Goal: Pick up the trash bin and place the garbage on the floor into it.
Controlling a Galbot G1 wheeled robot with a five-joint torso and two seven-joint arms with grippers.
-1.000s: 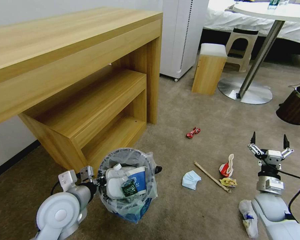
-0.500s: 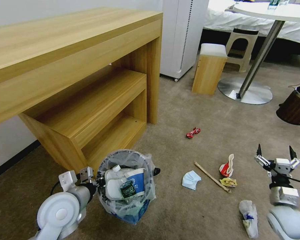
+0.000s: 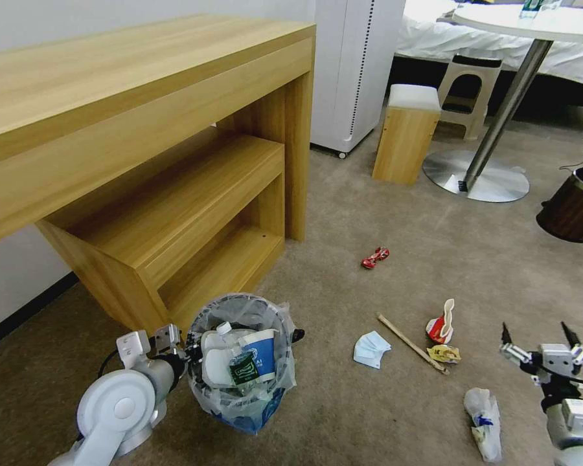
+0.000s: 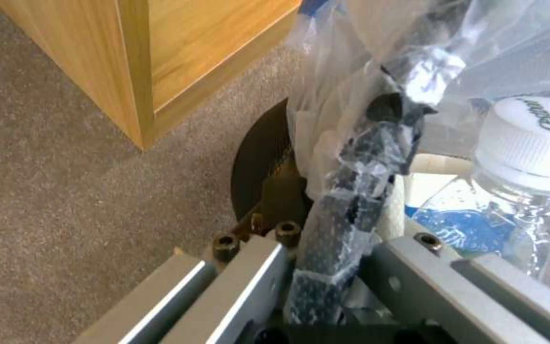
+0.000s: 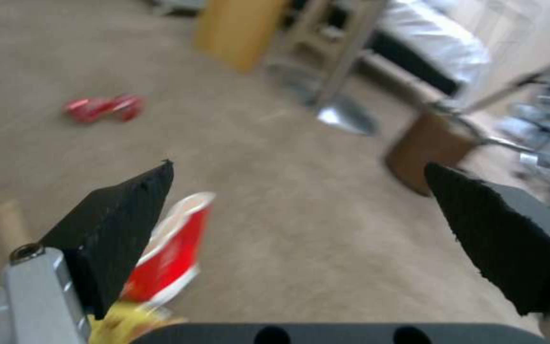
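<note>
The left gripper (image 3: 189, 353) has its jaws clamped on the trash bin (image 3: 263, 395) rim; the right gripper (image 3: 539, 338), jaws wide, hovers near the red paper cup (image 3: 440, 326).

My left arm ends in a rounded white-and-grey joint housing with a black cable looping behind it. The left gripper (image 3: 175, 346) has silver metal blocks with dark hex screws. My right gripper (image 3: 539, 342) carries black, ribbed, pointed fingers (image 5: 122, 224) on silver mounts, a black cable trailing off.
</note>
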